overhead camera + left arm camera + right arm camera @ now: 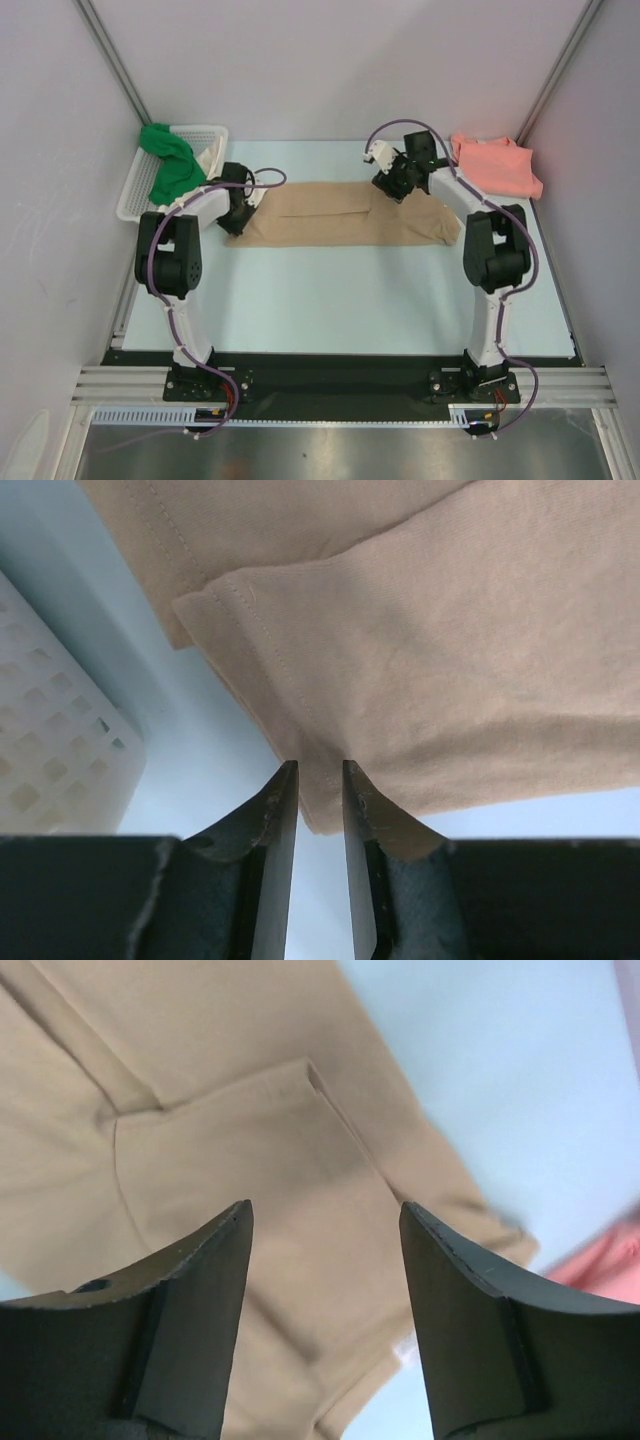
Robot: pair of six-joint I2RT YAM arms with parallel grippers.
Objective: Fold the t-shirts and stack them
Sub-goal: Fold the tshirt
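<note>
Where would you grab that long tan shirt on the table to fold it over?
Take the tan t-shirt at a right-end corner, coming down from above. It lies flat on the table as a long strip, so only its edges and corners offer something to pinch. The open right pincer hangs over that half.

Robotics laboratory work cell. Plain white panels (330, 60) wall in a pale blue table (350, 300); aluminium frame posts (105, 50) climb at 11 and 1 o'clock; the left arm (175, 265) and right arm (495, 260) are bolted side by side to a slotted rail (110, 385) at 6 o'clock.
</note>
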